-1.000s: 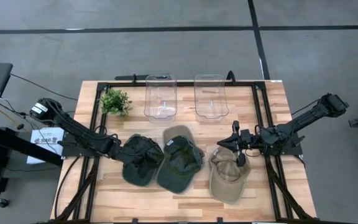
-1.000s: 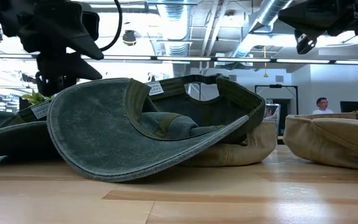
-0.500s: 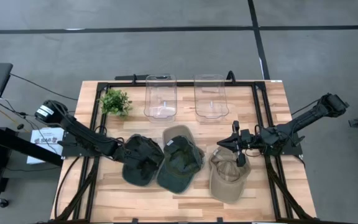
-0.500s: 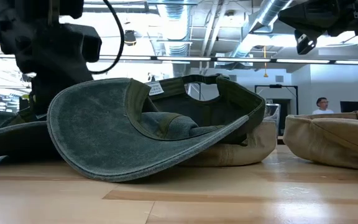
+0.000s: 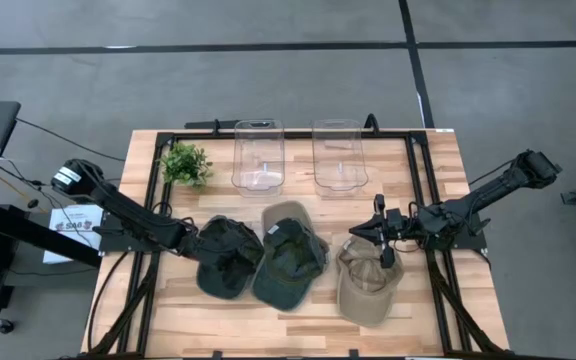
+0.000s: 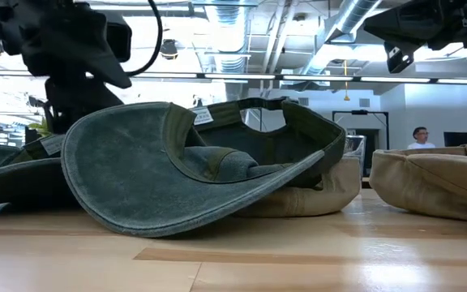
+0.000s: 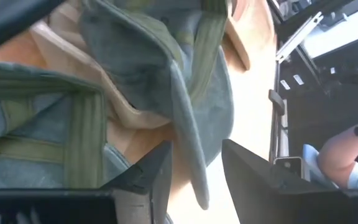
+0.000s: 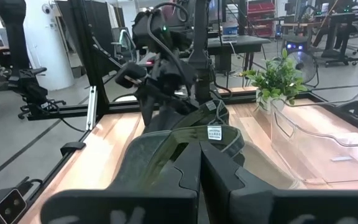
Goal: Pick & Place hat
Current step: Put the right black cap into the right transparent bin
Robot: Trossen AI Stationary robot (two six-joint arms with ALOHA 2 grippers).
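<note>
Four caps lie on the table. A dark green cap [image 5: 230, 262] sits at the left. A second green cap [image 5: 290, 262] lies upside down in the middle, brim toward the near edge [image 6: 193, 170], and overlaps a tan cap [image 5: 286, 213]. Another tan cap [image 5: 368, 285] lies at the right. My left gripper [image 5: 194, 243] is part open over the left cap; in its wrist view a cap edge [image 7: 191, 155] runs between the fingers [image 7: 194, 171]. My right gripper [image 5: 358, 232] hovers shut [image 8: 199, 162] over the right tan cap's far edge. My left gripper has its two fingers [image 7: 157, 174] on either side of the dark green cap's curved edge [image 7: 188, 143], coming at a slant from the table's left. I cannot tell whether either finger touches the cloth.
Two clear plastic bins [image 5: 258, 155] [image 5: 338, 155] stand at the far edge, with a small green plant [image 5: 185, 163] to their left. Black frame rails [image 5: 423, 190] run along the table's sides. A person [image 6: 418, 136] stands far off in the room.
My left gripper dipped down and pushed a little toward the dark green cap, then rose and drew back to about where it was. The caps lie as before.
</note>
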